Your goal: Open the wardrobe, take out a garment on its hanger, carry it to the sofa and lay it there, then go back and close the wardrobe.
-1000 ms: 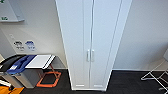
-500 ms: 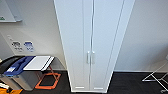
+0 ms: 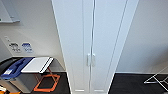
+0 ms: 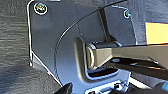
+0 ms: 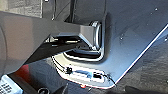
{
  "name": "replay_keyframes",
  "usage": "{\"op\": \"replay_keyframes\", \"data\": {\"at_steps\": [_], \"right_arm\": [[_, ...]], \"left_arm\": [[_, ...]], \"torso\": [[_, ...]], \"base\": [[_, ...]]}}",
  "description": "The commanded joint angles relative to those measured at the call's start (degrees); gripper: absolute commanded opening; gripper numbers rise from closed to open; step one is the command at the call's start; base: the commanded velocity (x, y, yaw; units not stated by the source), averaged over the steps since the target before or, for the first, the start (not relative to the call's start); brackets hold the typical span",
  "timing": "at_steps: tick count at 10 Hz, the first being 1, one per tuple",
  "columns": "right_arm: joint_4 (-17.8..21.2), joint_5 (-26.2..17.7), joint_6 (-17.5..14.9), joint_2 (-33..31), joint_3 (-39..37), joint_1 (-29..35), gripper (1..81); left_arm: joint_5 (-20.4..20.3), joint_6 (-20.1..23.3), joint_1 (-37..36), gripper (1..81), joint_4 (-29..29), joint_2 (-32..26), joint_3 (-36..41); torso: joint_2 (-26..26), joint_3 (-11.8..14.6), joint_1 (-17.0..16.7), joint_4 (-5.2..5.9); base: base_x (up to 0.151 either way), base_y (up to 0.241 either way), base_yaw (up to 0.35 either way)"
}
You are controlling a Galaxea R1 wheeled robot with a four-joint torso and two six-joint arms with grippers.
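Head view showed the wardrobe (image 3: 92,37) dead ahead, doors shut, handles (image 3: 91,60) at mid-height; approaching squarely would ease reaching them. The jaws were released.

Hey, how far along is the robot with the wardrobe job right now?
Nothing looks done yet: the wardrobe stands straight ahead with both doors shut and its silver handles untouched. In hand, the robot is just moving up to it. Opening it, carrying the garment to the sofa and closing up all remain.
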Motion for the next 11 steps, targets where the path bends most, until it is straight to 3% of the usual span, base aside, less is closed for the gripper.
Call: {"op": "replay_keyframes", "data": {"at_steps": [1,11], "right_arm": [[0.08,-4.27,-0.12,-0.32,0.64,1.01,81.1],[0.16,-4.45,-0.12,-0.23,0.46,1.97,81.1]], "left_arm": [[3.44,0.45,-0.64,81.1,0.59,-0.74,0.55],[3.44,0.53,-0.47,81.1,0.85,-0.91,0.55]], "torso": [[0.00,0.00,0.00,0.00],[0.00,0.00,0.02,0.00]], "base": [[0.133,0.000,0.000],[0.135,0.000,0.000]]}}
